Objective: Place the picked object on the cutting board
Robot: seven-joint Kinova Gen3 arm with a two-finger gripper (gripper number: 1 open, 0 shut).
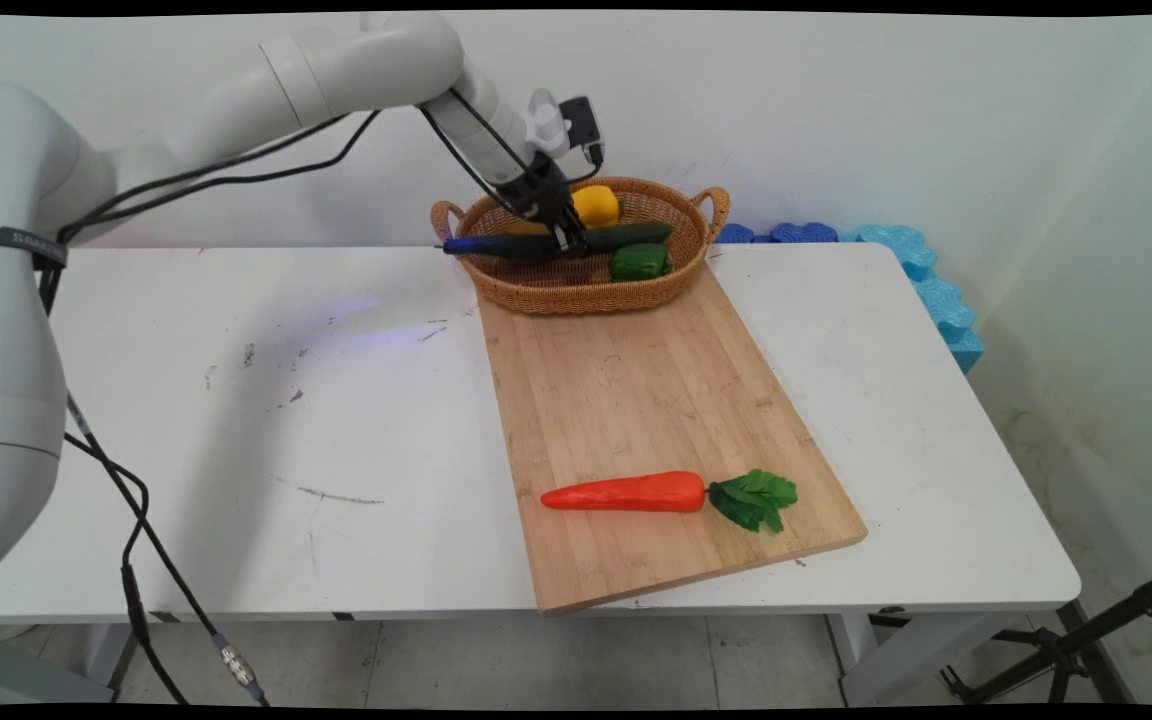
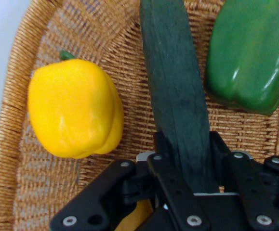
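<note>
My gripper (image 1: 564, 238) is down in the wicker basket (image 1: 586, 292) at the far end of the cutting board. It is shut on a long dark green cucumber that sticks out over the basket's left rim. In the hand view the dark cucumber (image 2: 175, 91) runs up between my fingers (image 2: 161, 144), with the gripper (image 2: 187, 159) clamped on both sides. A yellow bell pepper (image 2: 74, 108) lies left of the cucumber and a green bell pepper (image 2: 252, 53) right of it, both on the basket's woven floor (image 2: 14, 144).
A bamboo cutting board (image 1: 636, 400) runs from the basket to the table's near edge. An orange toy carrot (image 1: 626, 492) with green leaves lies on its near end. Blue foam blocks (image 1: 936, 290) line the wall at the table's far right.
</note>
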